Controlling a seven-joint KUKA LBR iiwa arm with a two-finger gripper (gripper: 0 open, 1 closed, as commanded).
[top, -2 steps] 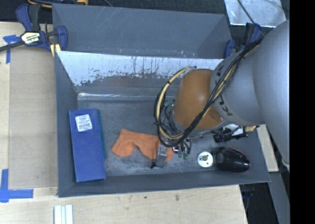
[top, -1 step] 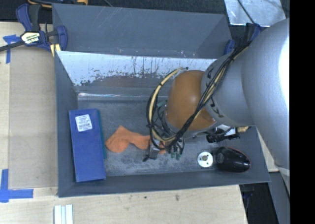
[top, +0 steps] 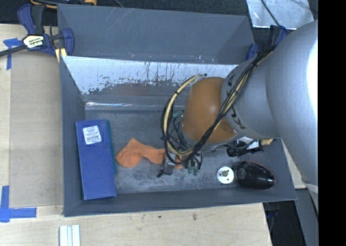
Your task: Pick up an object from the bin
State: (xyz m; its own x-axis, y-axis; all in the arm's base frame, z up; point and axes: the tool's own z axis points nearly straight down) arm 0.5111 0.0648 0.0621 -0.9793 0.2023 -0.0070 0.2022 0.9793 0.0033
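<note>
Looking down into the grey bin (top: pixel 162 39), a big silver arm (top: pixel 281 88) comes in from the right. It has one round orange cover (top: pixel 208 110) on its wrist, and a bunch of black and yellow cables (top: pixel 174 123) loops around that cover. The tool (top: pixel 172 167) is low in the bin, near the middle of the front part of the floor. It is at the right end of one soft orange cloth (top: pixel 138 154). The cloth lies flat and crumpled on the floor, with its wide part to the left and a thin part going under the tool. I cannot tell if the tool is apart or together, and I cannot tell if it has the cloth in its grip. One long blue box (top: pixel 96 159) lies flat by the left wall, just beside the cloth. It has one small white label (top: pixel 91 134) at its far end. To the right of the tool, by the front wall, there is one small white round thing (top: pixel 225 174). Right next to that is one black egg-shaped thing (top: pixel 256 175). Just behind those two, close under the arm, is one small white and dark bit with a yellow end (top: pixel 247 146). I cannot tell what it is.
</note>
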